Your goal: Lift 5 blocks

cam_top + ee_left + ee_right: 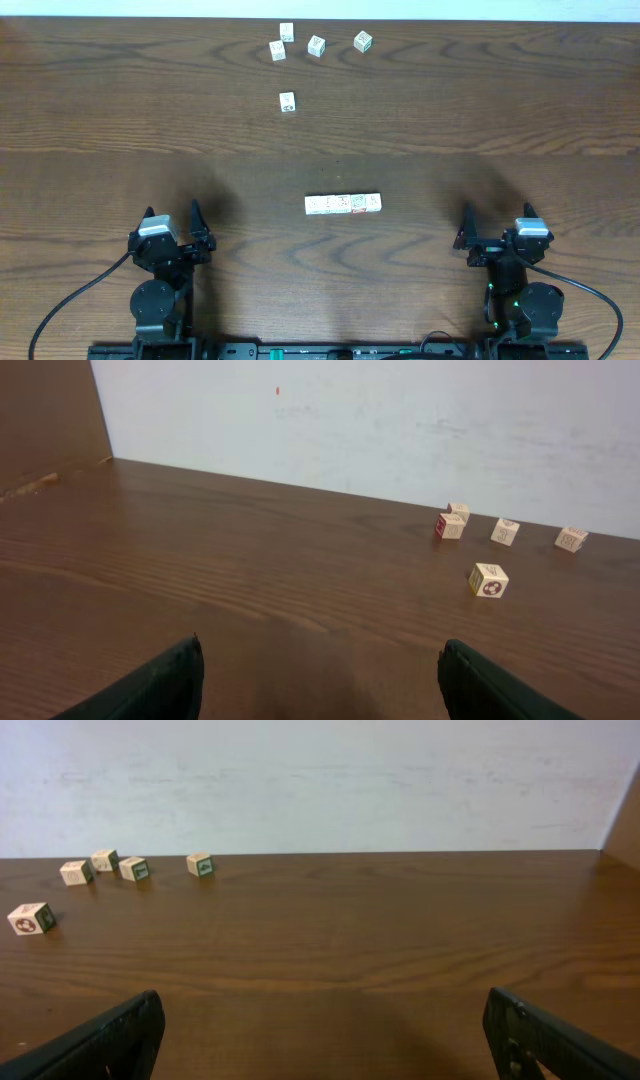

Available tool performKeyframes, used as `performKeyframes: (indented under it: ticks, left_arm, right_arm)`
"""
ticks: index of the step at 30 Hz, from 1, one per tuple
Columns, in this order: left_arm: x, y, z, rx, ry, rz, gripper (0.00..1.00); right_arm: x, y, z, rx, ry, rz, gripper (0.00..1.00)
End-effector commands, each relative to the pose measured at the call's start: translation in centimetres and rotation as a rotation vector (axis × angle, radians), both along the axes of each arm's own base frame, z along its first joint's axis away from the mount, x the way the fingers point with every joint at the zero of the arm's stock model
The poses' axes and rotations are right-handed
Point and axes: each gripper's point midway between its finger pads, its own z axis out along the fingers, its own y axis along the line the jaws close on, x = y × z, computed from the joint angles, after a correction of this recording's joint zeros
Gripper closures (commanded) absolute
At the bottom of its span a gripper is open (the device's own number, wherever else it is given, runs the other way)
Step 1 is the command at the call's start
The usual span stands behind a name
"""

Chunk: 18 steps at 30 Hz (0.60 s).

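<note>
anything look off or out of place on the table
Nothing damaged or spilled. The only untidy part is the loose blocks near the far edge of the table: four sit in a skewed cluster, turned at different angles, and a stray block sits closer in. The row of blocks at mid-table is straight.

Path fwd open except centre block row.

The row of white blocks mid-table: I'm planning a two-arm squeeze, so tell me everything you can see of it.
The row of small white cubes, seemingly five, lies straight, left to right, faces butted together, with faint red and greenish printed marks on top. It rests flat on the brown wooden table; nothing else touches it. Only the overhead view shows it.
</note>
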Motion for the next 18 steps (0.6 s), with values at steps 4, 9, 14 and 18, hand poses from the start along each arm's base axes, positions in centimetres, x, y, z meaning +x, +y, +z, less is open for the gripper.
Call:
performKeyframes:
  ticks: [4,9,14,18]
  left_arm:
    - [-0.11,0.11,-1.62,-0.001,0.047,0.008,0.25]
    - [-0.11,0.1,-1.64,-0.001,0.048,0.007,0.24]
    - [-0.1,0.1,-1.69,-0.001,0.051,0.007,0.24]
    - [-0.1,0.11,-1.69,-0.001,0.051,0.008,0.25]
  right_arm:
    - [-0.03,-0.21,-0.06,-0.019,0.001,-0.007,0.01]
    - [-0.03,-0.21,-0.06,-0.019,0.001,-0.007,0.01]
    - [-0.03,-0.21,-0.06,-0.018,0.001,-0.007,0.01]
    - [-0.03,-0.21,-0.06,-0.019,0.001,-0.007,0.01]
